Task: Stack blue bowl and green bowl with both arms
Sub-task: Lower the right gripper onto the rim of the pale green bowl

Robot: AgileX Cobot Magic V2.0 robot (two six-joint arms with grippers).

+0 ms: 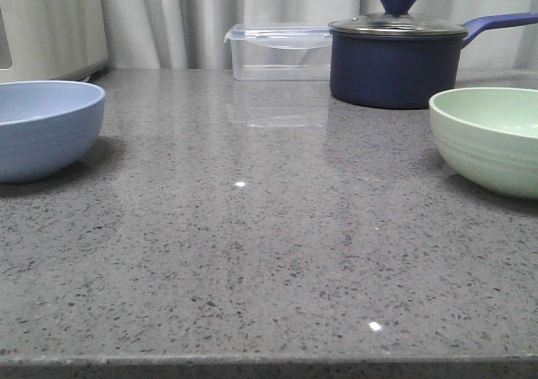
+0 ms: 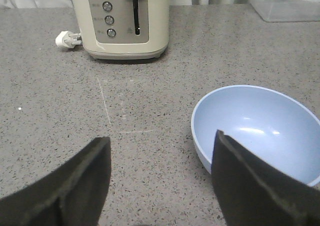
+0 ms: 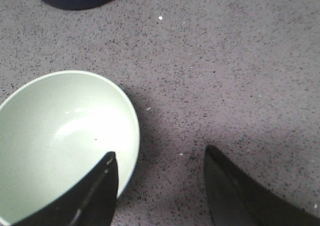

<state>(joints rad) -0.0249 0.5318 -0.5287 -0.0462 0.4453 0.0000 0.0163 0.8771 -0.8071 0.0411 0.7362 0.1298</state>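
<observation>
The blue bowl [image 1: 42, 127] sits upright and empty at the left edge of the counter. The green bowl [image 1: 496, 135] sits upright and empty at the right edge. Neither arm shows in the front view. In the left wrist view my left gripper [image 2: 161, 148] is open above bare counter, and the blue bowl [image 2: 260, 126] lies partly behind one finger. In the right wrist view my right gripper [image 3: 160, 158] is open above the counter, and the green bowl [image 3: 60, 141] lies partly behind one finger. Neither gripper holds anything.
A dark navy lidded saucepan [image 1: 395, 60] and a clear plastic container [image 1: 282, 51] stand at the back of the grey speckled counter [image 1: 269, 253]. A cream toaster [image 2: 125, 20] with its plug [image 2: 67, 39] stands at the back left.
</observation>
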